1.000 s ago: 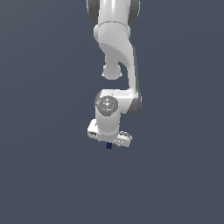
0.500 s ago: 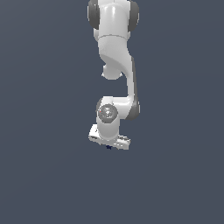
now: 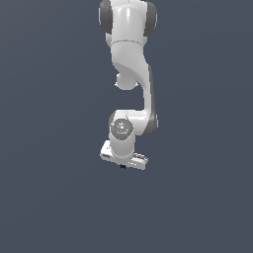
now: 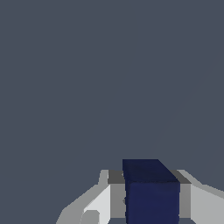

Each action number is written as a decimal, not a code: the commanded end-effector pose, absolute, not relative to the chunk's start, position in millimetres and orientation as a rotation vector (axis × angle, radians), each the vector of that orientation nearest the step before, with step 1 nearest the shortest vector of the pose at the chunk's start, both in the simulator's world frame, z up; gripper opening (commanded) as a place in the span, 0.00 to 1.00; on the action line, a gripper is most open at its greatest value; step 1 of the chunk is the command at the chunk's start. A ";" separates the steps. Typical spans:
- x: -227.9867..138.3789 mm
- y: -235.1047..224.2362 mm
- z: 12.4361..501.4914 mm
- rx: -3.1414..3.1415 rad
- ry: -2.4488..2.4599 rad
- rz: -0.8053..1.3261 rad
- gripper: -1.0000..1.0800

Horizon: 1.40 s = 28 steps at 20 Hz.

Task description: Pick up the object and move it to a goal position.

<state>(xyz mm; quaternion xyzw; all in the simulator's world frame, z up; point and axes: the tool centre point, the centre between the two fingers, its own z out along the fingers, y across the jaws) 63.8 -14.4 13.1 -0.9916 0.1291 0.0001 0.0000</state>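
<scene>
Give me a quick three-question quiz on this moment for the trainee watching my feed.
1. True or false: the cube sits between the fingers of the gripper.
2. What colour is the cube? A) red B) dark navy blue C) yellow
3. In the exterior view, how much of the cube shows under the gripper?

Key
1. True: the wrist view shows a finger on each side of it.
2. B
3. Only a tiny dark speck; the white hand hides the rest.

one white arm (image 3: 129, 74), one claw (image 3: 123, 165), one navy cube (image 4: 151, 192)
</scene>
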 end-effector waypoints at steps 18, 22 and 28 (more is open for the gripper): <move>58.8 -114.6 37.6 -3.115 0.406 0.000 0.00; 57.5 -161.3 49.0 -3.115 0.406 0.000 0.00; 57.6 -211.0 61.1 -3.115 0.406 0.000 0.00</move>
